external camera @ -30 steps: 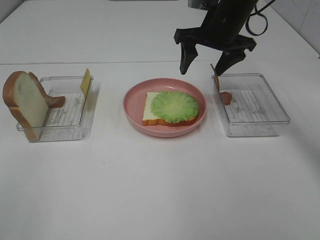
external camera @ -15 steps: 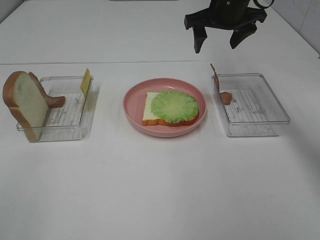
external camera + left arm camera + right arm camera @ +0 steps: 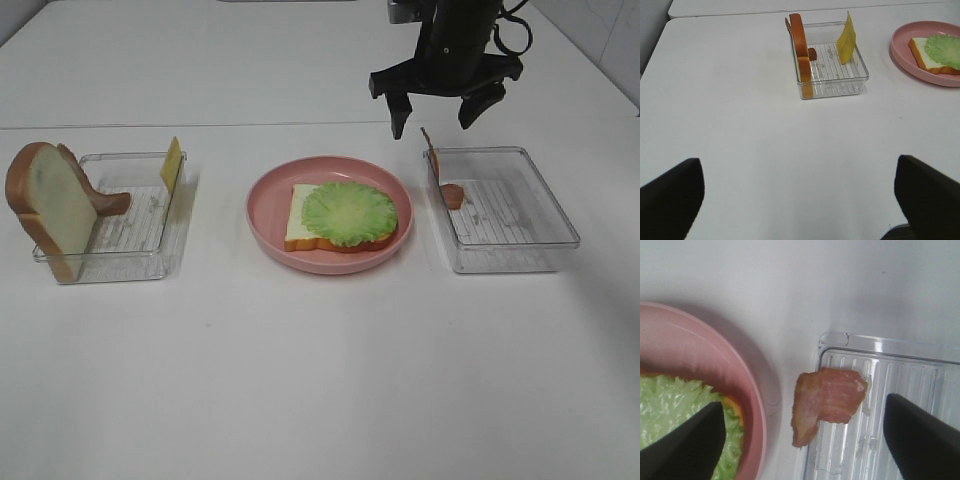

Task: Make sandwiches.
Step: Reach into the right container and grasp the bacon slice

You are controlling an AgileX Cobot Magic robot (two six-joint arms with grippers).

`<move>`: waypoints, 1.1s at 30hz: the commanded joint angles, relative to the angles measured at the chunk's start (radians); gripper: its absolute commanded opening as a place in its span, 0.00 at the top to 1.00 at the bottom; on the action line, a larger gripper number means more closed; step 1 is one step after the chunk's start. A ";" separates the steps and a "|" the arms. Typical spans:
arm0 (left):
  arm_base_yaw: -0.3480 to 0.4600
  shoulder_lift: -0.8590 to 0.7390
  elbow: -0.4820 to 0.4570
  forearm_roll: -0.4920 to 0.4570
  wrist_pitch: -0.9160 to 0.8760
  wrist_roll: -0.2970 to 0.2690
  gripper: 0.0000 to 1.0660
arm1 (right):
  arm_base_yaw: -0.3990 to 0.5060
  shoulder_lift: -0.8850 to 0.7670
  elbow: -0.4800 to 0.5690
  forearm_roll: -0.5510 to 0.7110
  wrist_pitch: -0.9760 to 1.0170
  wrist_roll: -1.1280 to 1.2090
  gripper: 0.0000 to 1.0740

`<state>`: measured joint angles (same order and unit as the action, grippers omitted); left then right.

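The right gripper [image 3: 432, 120] hangs in the air with its fingers spread wide and nothing between them. Directly beneath it, between the two fingers in the wrist view, a bacon strip [image 3: 827, 400] leans over the wall of a clear tray [image 3: 520, 250], on the side facing the plate. One end hangs past the rim and the other rests inside. The gripper is above the strip and does not touch it. The strip is reddish-brown with paler streaks, thin and slightly curled.

Just beside this gripper, toward the other arm, a pink plate [image 3: 265, 215] holds a white bread slice [image 3: 300, 228] with brown crust. A round green lettuce leaf [image 3: 348, 212] lies flat on top of it.

The left gripper [image 3: 800, 205] is also wide open and empty, high over the bare table [image 3: 740, 140]. Well ahead of it stands a second clear tray [image 3: 832, 87]. A second bread slice [image 3: 801, 52] stands on edge against one wall, with another bacon piece [image 3: 812, 53] beside it. A thin yellow cheese slice [image 3: 846, 40] leans against the opposite wall.
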<state>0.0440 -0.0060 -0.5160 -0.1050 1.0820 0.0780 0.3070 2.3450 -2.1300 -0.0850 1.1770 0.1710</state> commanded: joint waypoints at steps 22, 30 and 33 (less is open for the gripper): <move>0.001 -0.012 0.000 -0.001 -0.005 -0.001 0.08 | -0.034 0.053 -0.009 0.096 -0.013 0.018 0.29; 0.001 -0.012 0.000 -0.001 -0.005 -0.001 0.08 | -0.034 0.053 -0.009 0.094 -0.003 0.021 0.38; 0.001 -0.012 0.000 -0.001 -0.005 -0.001 0.08 | -0.034 0.053 -0.009 0.085 -0.003 0.024 0.46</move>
<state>0.0440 -0.0060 -0.5160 -0.1050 1.0820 0.0780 0.2740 2.3990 -2.1320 0.0080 1.1740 0.1840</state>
